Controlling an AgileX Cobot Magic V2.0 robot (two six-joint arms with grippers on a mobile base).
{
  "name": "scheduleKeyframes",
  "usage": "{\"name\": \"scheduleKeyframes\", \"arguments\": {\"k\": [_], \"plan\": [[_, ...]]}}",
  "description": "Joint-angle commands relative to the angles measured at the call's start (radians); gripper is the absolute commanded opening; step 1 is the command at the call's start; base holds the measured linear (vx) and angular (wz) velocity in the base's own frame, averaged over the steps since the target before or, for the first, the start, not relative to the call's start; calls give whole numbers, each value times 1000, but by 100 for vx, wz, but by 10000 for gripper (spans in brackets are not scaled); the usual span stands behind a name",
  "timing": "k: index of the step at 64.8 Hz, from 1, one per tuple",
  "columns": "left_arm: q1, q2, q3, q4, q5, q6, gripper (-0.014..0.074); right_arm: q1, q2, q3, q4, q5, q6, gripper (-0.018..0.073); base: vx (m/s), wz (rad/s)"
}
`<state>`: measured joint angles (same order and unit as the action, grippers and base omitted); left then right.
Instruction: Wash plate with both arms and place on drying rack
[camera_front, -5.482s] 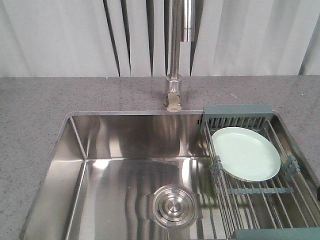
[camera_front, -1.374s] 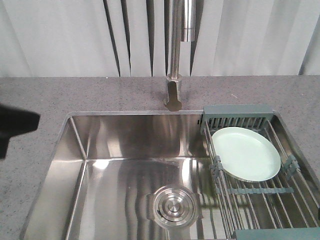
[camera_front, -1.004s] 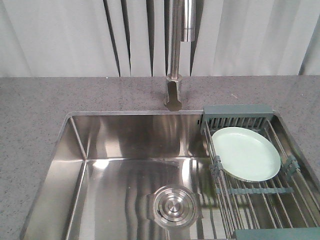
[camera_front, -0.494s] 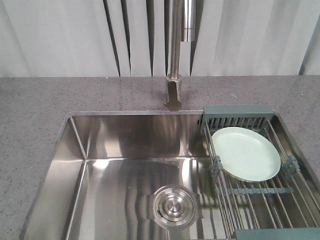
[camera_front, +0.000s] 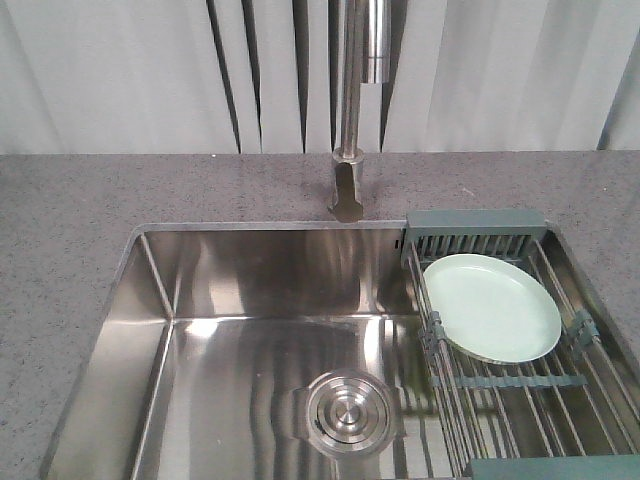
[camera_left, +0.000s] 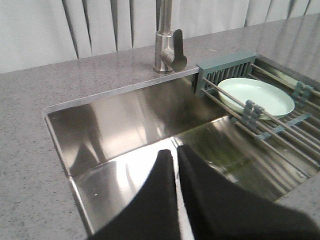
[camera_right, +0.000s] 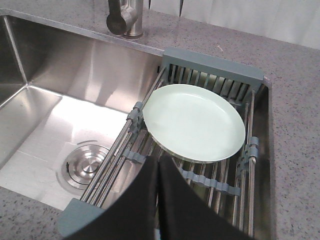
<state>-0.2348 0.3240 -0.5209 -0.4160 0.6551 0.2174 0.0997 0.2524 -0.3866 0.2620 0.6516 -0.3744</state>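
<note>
The pale mint-green plate (camera_front: 490, 308) lies tilted on the steel wires of the drying rack (camera_front: 520, 395), just in front of the rack's slotted grey-green caddy (camera_front: 475, 232). No arm shows in the front view. In the left wrist view my left gripper (camera_left: 175, 150) is shut with nothing in it, above the sink floor and well left of the plate (camera_left: 256, 96). My right gripper (camera_right: 158, 157) is also shut and holds nothing. It hovers in front of the rack, well short of the plate.
The rack spans the right end of a steel sink (camera_front: 270, 270) with a round drain cover (camera_front: 345, 410). A tall steel faucet (camera_front: 348, 100) rises behind the basin. Grey speckled counter (camera_front: 80, 200) surrounds it, with a pale curtain behind.
A black arm seen at the front view's left edge 1.4 s ago has left that view. The plate and rack have not moved.
</note>
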Motion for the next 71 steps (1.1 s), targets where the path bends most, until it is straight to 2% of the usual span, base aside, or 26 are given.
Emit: {"name": "scheduleKeyframes", "arguments": {"k": [1,10,16,24,33,38,43,50,61,71], "plan": [[0,12,20,52,-122,-3,22,1,11,-22,13,-72,0,-4,0,0],[0,-3,176,128,-326,-45,22,1,11,-22,13,-72,0,-4,0,0],[0,-38,280,165,-450,-102,22,1,11,-22,13,-71,0,-4,0,0],[0,-103,396,228,-550,-160,22,1,11,-22,13,-71,0,-4,0,0],[0,-192,516,246,-619,-171,22,1,11,-22,13,-71,0,-4,0,0],[2,-244,521,272,-560,-174,22,1,11,-22,13,-70,0,-4,0,0],[24,-295,523,309,-551,-174,22,1,11,-22,13,-70,0,-4,0,0],[106,-355,523,341,-536,-174,22,1,11,-22,13,-70,0,-4,0,0],[231,-351,523,355,-513,-176,22,1,11,-22,13,-61,0,-4,0,0],[256,-351,523,380,-523,-249,22,1,11,-22,13,-58,0,-4,0,0]]}}
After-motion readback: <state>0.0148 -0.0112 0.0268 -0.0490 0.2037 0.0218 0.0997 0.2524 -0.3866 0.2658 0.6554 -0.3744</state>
